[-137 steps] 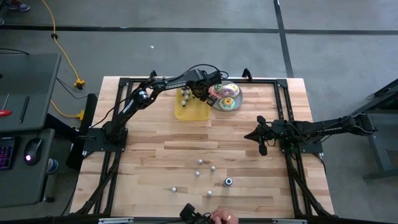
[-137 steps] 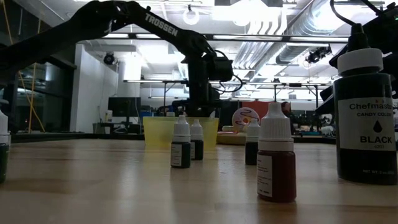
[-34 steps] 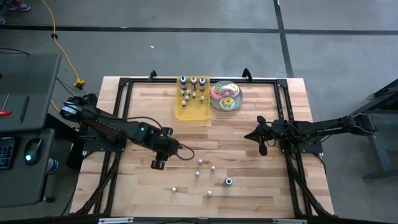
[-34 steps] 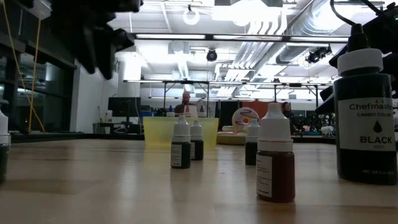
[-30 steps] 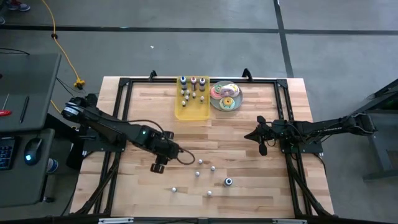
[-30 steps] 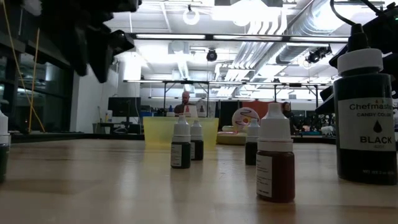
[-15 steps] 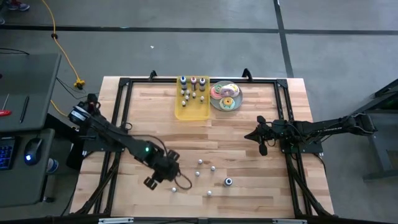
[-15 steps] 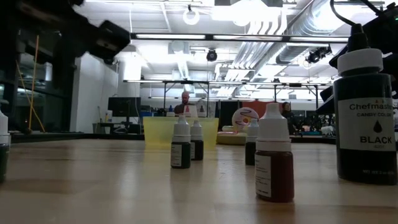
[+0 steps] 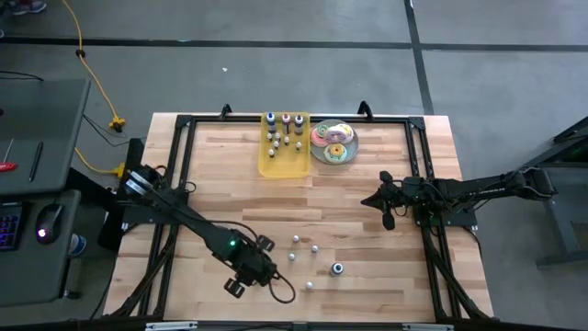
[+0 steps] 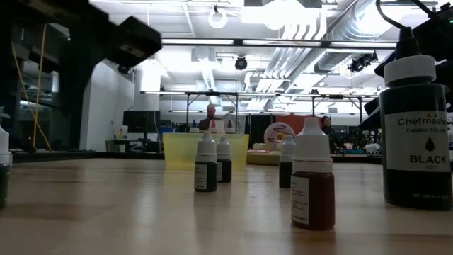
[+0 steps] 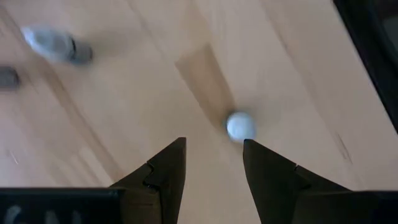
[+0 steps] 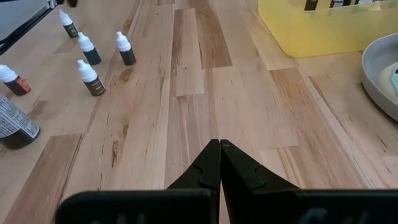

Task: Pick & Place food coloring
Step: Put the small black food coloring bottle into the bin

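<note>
Left tool (image 9: 237, 285): hovering low over the counter (image 9: 220, 193) near its front edge, left of centre; fingers (image 11: 166, 169) standing moderately apart, gripping nothing.
Bottle under left tool (image 11: 240, 126): standing upright on the wood, white cap showing just ahead of the fingertips and a little toward one finger, not touching either.
Loose food coloring bottles (image 9: 296, 240): standing scattered over the front middle of the counter, apart from one another; white caps, dark bodies.
Black-labelled bottle (image 10: 416, 134): standing close to the low camera, larger than the rest, toward the front right of the scattered group.
Reddish-brown bottle (image 10: 312, 177): standing just beside the black-labelled one in the low view, upright.
Right tool (image 9: 385, 210): resting above the right half of the counter, about mid-depth; fingers pressed together, gripping nothing.
Yellow tray (image 9: 283, 164): sitting at the back edge near centre, several small bottles (image 9: 286, 121) standing upright inside its rear part.
Doughnut plate (image 9: 333, 143): sitting just right of the tray at the back edge, nearly touching it.
Person (image 10: 211, 113): showing far off in the room beyond the counter.
</note>
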